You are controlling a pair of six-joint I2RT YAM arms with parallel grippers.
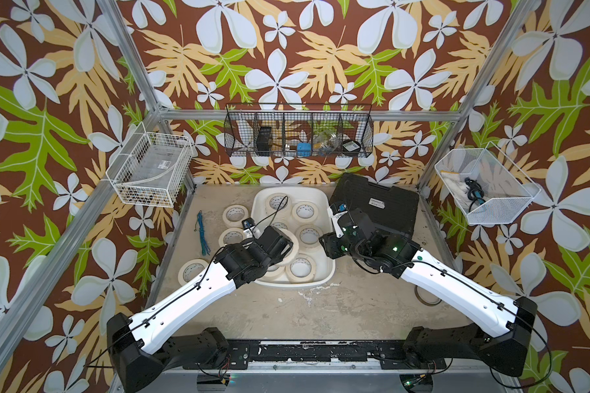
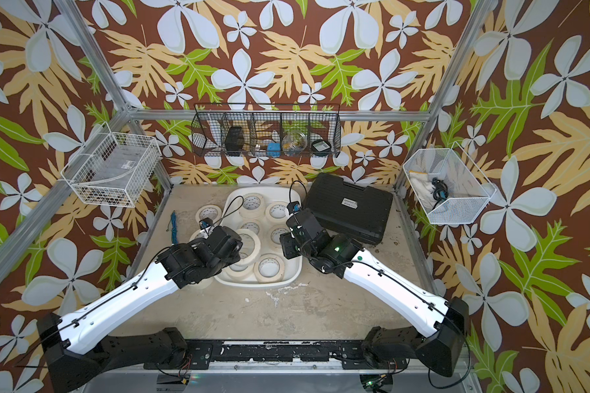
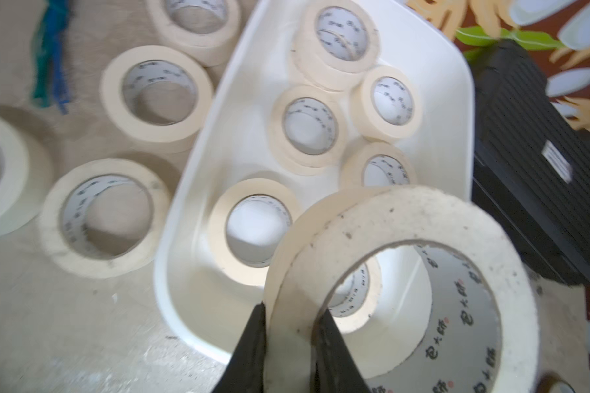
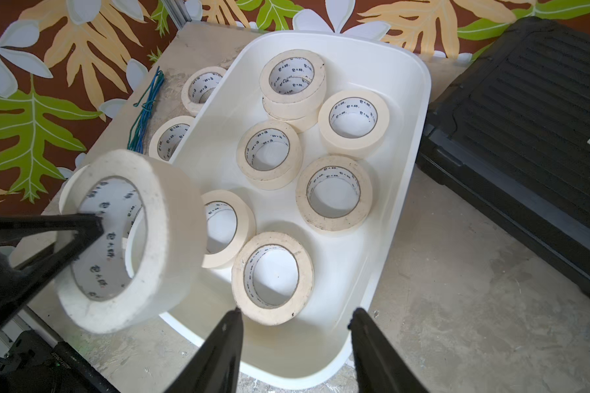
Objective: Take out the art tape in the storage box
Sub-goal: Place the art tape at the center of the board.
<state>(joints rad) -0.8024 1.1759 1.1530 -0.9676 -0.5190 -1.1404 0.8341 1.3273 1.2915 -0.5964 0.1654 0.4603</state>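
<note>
Roughly a third done: left gripper (image 3: pixel 292 309) is pinched on the wall of one art tape roll (image 3: pixel 406 217), one finger inside the core, holding it above the near end of the storage box (image 3: pixel 246 102). Right gripper (image 4: pixel 295 311) hangs over the same end, jaws apart and empty. Three, maybe four rolls (image 3: pixel 157 134) lie on the table (image 1: pixel 321 306) beside the box; the left arm (image 1: pixel 191 292) hides one spot. About seven (image 4: pixel 334 223) are left inside, two of them stacked.
</note>
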